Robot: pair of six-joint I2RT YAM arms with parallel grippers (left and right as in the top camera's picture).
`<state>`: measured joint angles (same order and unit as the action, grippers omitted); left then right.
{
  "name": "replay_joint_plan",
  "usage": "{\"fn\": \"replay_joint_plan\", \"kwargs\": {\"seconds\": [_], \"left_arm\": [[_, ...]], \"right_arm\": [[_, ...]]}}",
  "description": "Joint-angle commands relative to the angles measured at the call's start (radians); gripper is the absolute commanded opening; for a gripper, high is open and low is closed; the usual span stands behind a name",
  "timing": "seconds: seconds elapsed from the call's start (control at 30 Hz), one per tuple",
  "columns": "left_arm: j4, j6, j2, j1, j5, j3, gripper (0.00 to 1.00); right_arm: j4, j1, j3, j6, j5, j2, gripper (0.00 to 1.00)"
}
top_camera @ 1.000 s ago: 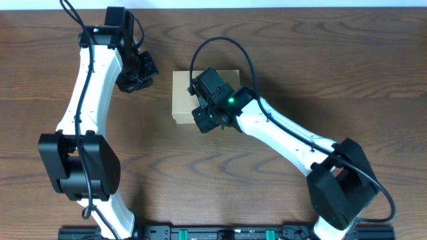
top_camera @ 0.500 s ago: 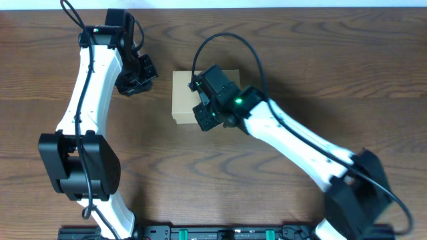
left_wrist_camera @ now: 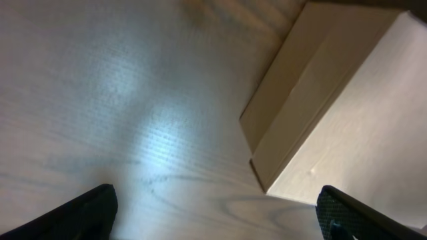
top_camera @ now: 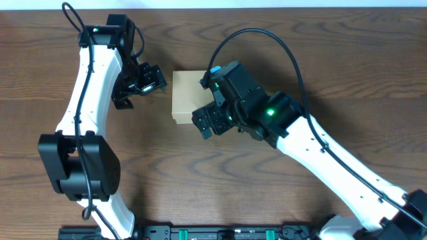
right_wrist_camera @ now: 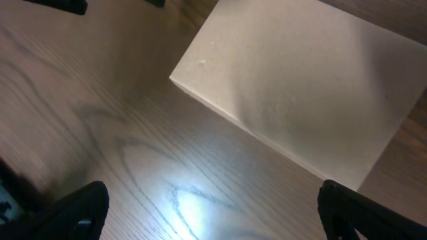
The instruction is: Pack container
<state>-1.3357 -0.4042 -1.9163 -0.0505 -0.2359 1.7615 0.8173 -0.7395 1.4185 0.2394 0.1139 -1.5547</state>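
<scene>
The container [top_camera: 186, 95] is a small tan cardboard box lying mid-table with its lid flat and shut. It also fills the upper right of the left wrist view as the container [left_wrist_camera: 347, 100], and the top of the right wrist view as the container [right_wrist_camera: 300, 80]. My left gripper [top_camera: 150, 80] hangs just left of the box, open, and only bare wood shows between the fingers of the left gripper [left_wrist_camera: 217, 220]. My right gripper [top_camera: 208, 122] hovers over the box's near right corner. The right gripper [right_wrist_camera: 217, 217] is also open and holds nothing.
Brown wood-grain table [top_camera: 300, 53] all around. The two white arms reach in from the near edge, where a black rail [top_camera: 220, 233] runs. The table's far edge lies just behind the left arm's wrist.
Both grippers have gone from shut to open. The left gripper has shifted slightly toward the near edge. The right gripper has risen higher above the table.
</scene>
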Motion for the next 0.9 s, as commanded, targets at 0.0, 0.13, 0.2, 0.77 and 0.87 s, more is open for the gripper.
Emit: {"fn": "replay_joint_plan", "kwargs": {"seconds": [0.0, 0.13, 0.2, 0.77, 0.87], "left_arm": [[-0.026, 0.01, 0.059, 0.0, 0.004, 0.024, 0.95], [-0.026, 0.051, 0.168, -0.002, 0.05, 0.024, 0.95], [-0.026, 0.061, 0.243, -0.003, 0.087, 0.018, 0.95], [0.233, 0.056, 1.134, -0.003, 0.008, -0.654, 0.95], [0.249, 0.057, 1.276, -0.003, 0.007, -0.747, 0.95]], "right_arm": [[0.035, -0.003, 0.003, -0.103, -0.013, 0.08, 0.99], [0.108, -0.003, -0.049, -0.179, -0.065, 0.196, 0.99], [0.095, -0.003, -0.109, -0.189, -0.065, 0.281, 0.99], [0.06, 0.006, -0.645, -0.188, -0.065, 1.147, 0.99], [0.065, 0.006, -0.676, -0.188, -0.065, 1.216, 0.99]]}}
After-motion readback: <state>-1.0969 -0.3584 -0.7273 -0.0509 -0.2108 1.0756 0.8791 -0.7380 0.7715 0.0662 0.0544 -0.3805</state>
